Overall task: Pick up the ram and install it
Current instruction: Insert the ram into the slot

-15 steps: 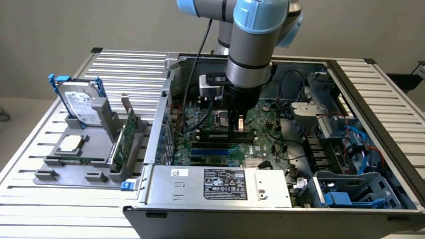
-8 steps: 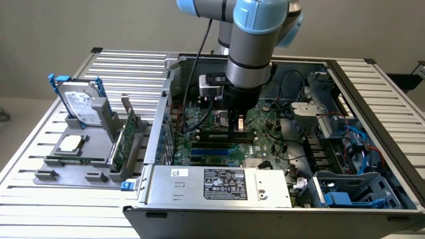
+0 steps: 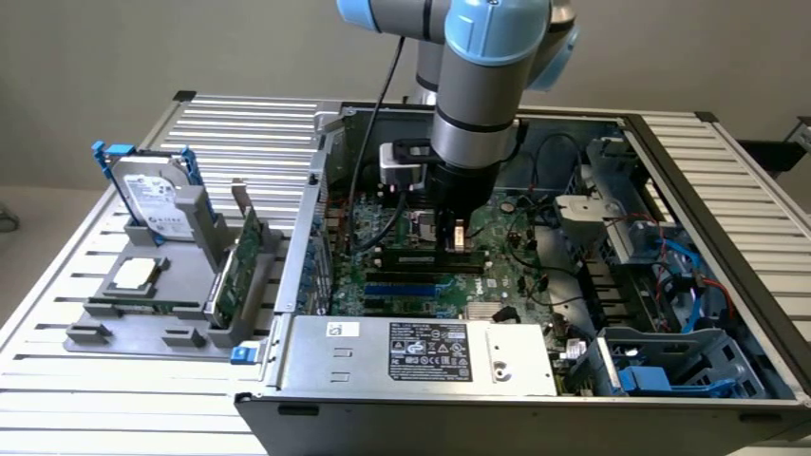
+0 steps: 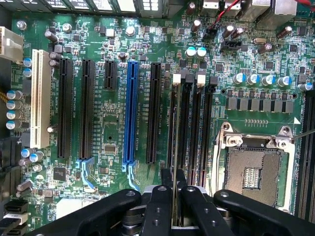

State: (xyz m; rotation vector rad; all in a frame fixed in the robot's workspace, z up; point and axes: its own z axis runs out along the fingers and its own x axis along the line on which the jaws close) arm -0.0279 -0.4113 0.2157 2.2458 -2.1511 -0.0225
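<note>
The ram [image 4: 176,128] shows edge-on as a thin strip running along the leftmost of several black memory slots [image 4: 197,123] on the green motherboard [image 4: 108,132]. My gripper [image 4: 176,189] is shut on it, one black finger [image 4: 161,196] on each flat side. In the exterior view the gripper [image 3: 454,233] reaches straight down inside the open computer case [image 3: 709,190], with the ram [image 3: 431,256] a long dark strip just under it at the slots. Whether the ram is seated in the slot or only resting on it I cannot tell.
A grey fixture [image 3: 95,309] at the exterior view's left holds a silver hard drive with blue handles [image 3: 152,195], a green expansion card [image 3: 241,261] and a small square chip [image 3: 133,275]. The power supply [image 3: 419,350] fronts the case. A CPU socket [image 4: 251,167] and a blue slot [image 4: 130,113] flank the memory slots.
</note>
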